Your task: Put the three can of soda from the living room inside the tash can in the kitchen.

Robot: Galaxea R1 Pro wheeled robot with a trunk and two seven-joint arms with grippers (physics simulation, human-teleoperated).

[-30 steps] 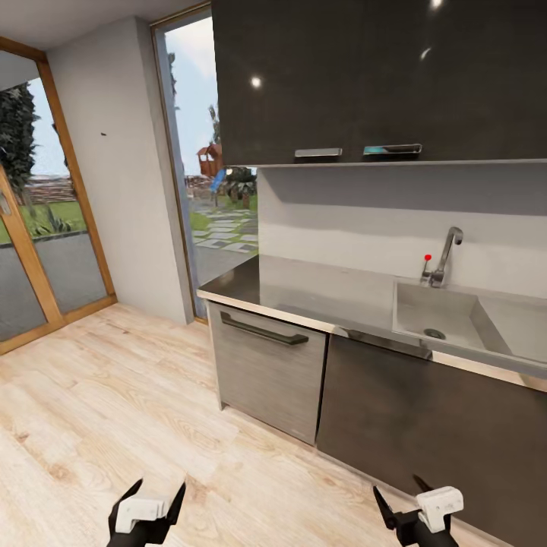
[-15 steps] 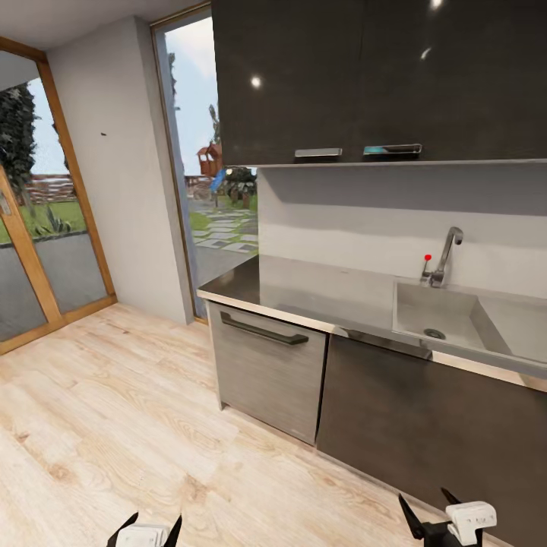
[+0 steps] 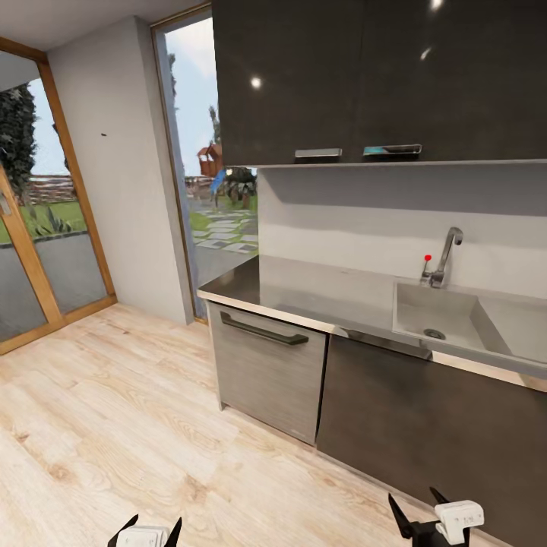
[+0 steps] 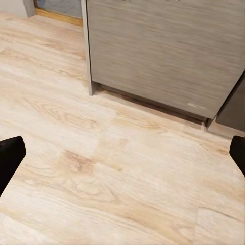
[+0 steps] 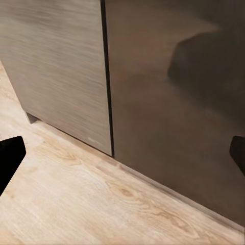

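Observation:
I am in the kitchen, facing its glossy dark cabinets [image 3: 365, 76] and steel worktop [image 3: 304, 292] with a sink [image 3: 456, 319] and tap [image 3: 444, 254]. The three cans of soda and the trash can are out of view. My left gripper [image 3: 156, 526] hangs low over the light wood floor [image 3: 114, 410], open and empty. My right gripper [image 3: 415, 503] stands open and empty beside the dark lower cabinet [image 3: 425, 425]. In the left wrist view the spread fingertips [image 4: 11, 155] frame bare floor. In the right wrist view the fingertips [image 5: 10, 155] frame the cabinet fronts.
A grey drawer front [image 3: 266, 372] with a dark bar handle sits under the worktop's left end, also seen in the wrist views [image 4: 163, 51] [image 5: 51, 61]. Wood-framed glass doors [image 3: 38, 228] and a tall window [image 3: 205, 175] stand at the left. Open floor stretches left of the counter.
Both grippers have dropped lower in the head view. The right one swung right, then came back a little to the left. The camera has not moved.

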